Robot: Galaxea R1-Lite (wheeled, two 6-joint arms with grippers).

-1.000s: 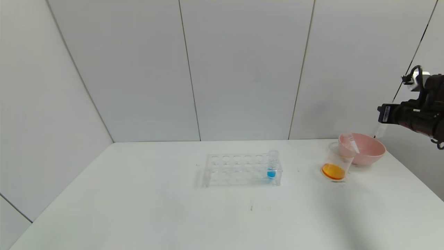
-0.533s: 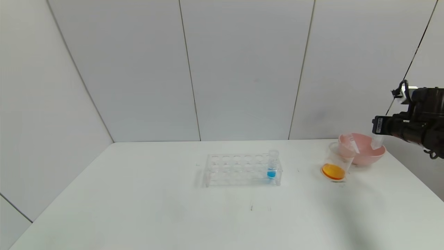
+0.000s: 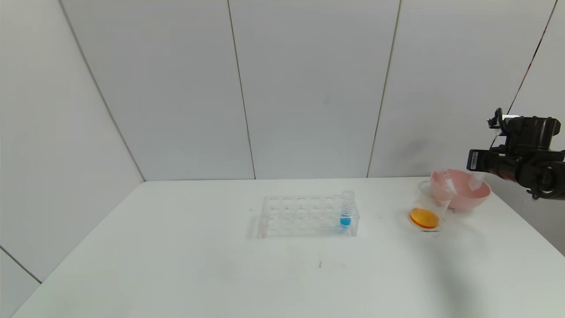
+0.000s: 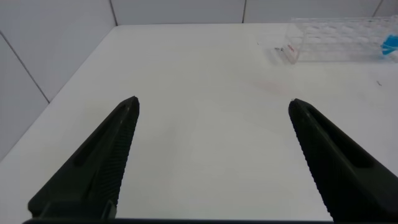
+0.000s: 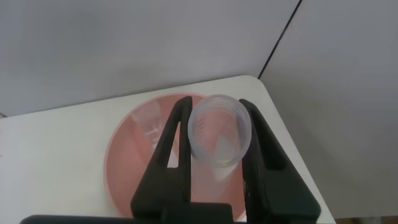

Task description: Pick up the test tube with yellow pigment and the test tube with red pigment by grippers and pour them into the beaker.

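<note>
While hovering above pink bowl (image 5: 134, 162), right end effector (image 5: 214, 134) clamps emptied test tube (image 5: 219, 129).

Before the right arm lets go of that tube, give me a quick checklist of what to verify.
1. Held tube emptied: ok, no liquid shows inside.
2. Right gripper shut on the held tube: ok.
3. Held tube above the pink bowl: ok.
4. Beaker upright with orange liquid in it: ok.
5. Blue tube standing in the rack: ok.
6. Left gripper open and away from the bowl, over the table: ok.
</note>
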